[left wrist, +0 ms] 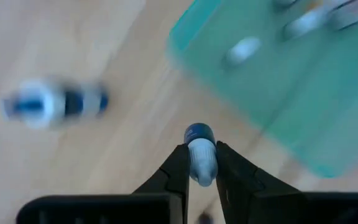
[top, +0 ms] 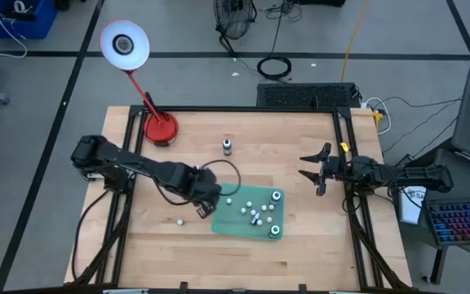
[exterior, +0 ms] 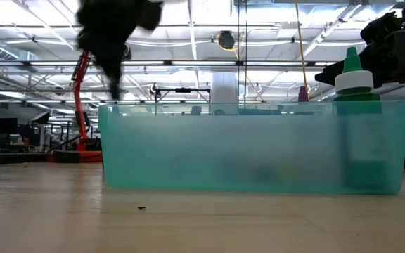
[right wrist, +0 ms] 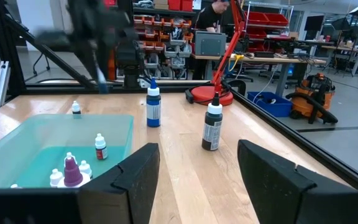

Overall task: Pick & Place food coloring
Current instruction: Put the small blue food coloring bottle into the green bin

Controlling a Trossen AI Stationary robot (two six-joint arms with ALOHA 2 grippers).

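Note:
My left gripper (top: 205, 206) hangs just left of the green tray (top: 219, 224) and is shut on a tiny food coloring bottle (left wrist: 199, 149) with a white cap and a blue body. Several more tiny bottles (top: 258, 214) stand inside the tray. One small bottle (top: 181, 221) sits on the wood left of the tray; it also shows, blurred, in the left wrist view (left wrist: 48, 104). A dark bottle (top: 227, 146) stands upright farther back. My right gripper (top: 317, 171) is open and empty at the table's right, its fingers (right wrist: 135, 174) wide apart. My left gripper pinches the tiny bottle at its white cap end (left wrist: 201, 163) between its two fingers. The blue body (left wrist: 199, 132) sticks out past the fingertips. The fingers point down from above. The bottle is held above the wood, beside the tray's left edge.
A red lamp base (top: 161, 128) with a white shade (top: 124, 43) stands at the far left. In the right wrist view a blue bottle (right wrist: 153, 102) and a dark bottle (right wrist: 212, 127) stand on the wood beyond the tray. A green-capped bottle (exterior: 356, 77) stands in the tray's right end.

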